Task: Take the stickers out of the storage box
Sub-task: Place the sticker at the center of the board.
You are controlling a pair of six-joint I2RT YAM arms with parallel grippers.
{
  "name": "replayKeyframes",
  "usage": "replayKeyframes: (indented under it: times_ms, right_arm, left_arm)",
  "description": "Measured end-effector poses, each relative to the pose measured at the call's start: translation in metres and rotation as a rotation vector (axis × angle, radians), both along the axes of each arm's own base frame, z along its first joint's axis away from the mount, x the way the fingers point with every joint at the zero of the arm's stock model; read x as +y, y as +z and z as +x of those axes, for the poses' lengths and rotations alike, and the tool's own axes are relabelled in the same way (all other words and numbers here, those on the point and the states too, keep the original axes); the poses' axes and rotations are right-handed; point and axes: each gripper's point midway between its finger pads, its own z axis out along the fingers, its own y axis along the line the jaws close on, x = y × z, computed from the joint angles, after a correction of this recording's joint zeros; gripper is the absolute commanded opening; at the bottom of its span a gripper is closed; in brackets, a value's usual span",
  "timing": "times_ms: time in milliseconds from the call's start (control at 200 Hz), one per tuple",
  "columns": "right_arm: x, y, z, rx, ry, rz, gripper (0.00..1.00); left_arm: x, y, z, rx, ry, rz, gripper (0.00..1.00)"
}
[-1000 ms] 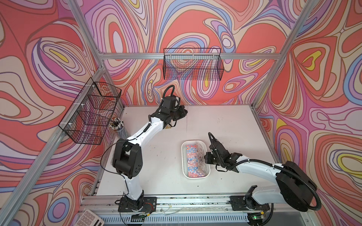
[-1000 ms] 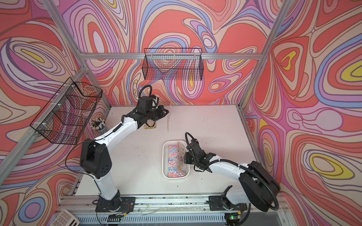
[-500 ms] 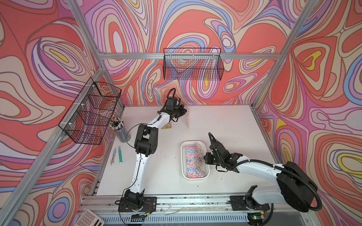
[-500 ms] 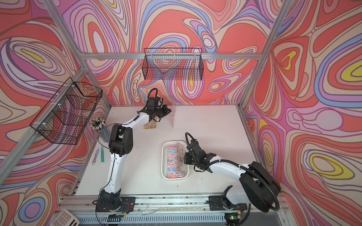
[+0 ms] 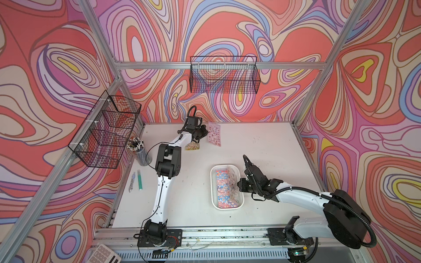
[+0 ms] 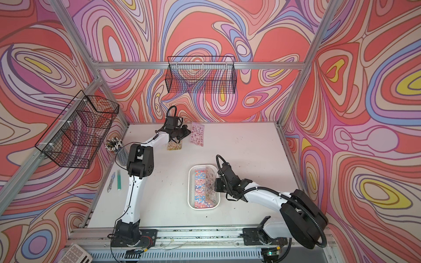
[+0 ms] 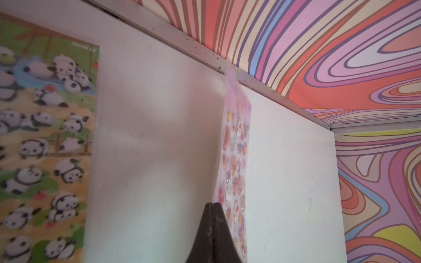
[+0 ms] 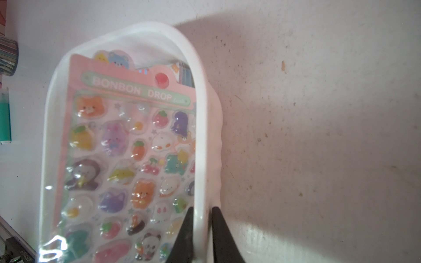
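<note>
The white storage box point(image 5: 213, 190) point(image 6: 189, 191) stands at the table's middle front with several stickers point(image 5: 224, 189) point(image 6: 201, 189) in it; a pink "BONBON DROP" sheet point(image 8: 127, 148) leans on top. My right gripper point(image 5: 239, 184) point(image 6: 216, 184) point(image 8: 201, 208) is shut on the box's right rim point(image 8: 200, 113), one finger inside and one outside. Near the back wall my left gripper point(image 5: 204, 134) point(image 6: 185, 134) point(image 7: 214, 203) is shut on the edge of a pink sticker sheet point(image 5: 214, 134) point(image 6: 197, 134) point(image 7: 234, 159), held off the table. A panda sheet point(image 5: 192, 146) point(image 6: 174, 145) point(image 7: 45, 136) lies flat beside it.
A cup of pens point(image 5: 139, 148) stands at the table's left edge, with a teal marker point(image 5: 139, 181) and a small metal tool point(image 5: 132, 182) in front of it. Black wire baskets hang on the left wall point(image 5: 107, 132) and the back wall point(image 5: 224, 75). A calculator point(image 5: 104, 255) lies beyond the front rail.
The left arm has folded its elbow inward and lowered its gripper toward the table, so the pink sheet now shows beside its gripper. The right arm and the box have not moved.
</note>
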Motion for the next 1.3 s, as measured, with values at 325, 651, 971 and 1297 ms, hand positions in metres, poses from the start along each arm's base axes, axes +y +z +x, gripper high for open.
replayKeyframes:
  times_ms: [325,651,971,1297]
  right_arm:
    - [0.000,0.000,0.000,0.000,0.000,-0.001,0.15]
    - [0.000,0.000,0.000,0.000,0.000,-0.001,0.14]
    - [0.000,0.000,0.000,0.000,0.000,-0.002,0.18]
    - [-0.002,-0.002,-0.002,0.010,0.000,-0.013,0.25]
  left_arm:
    - [0.026,-0.029,-0.019,0.071,0.036,0.062,0.00]
    - [0.048,-0.016,-0.013,0.038,0.049,0.105,0.00]
    - [0.053,-0.013,-0.013,0.029,0.061,0.140,0.11]
    - [0.059,0.003,-0.014,0.007,0.073,0.171,0.27]
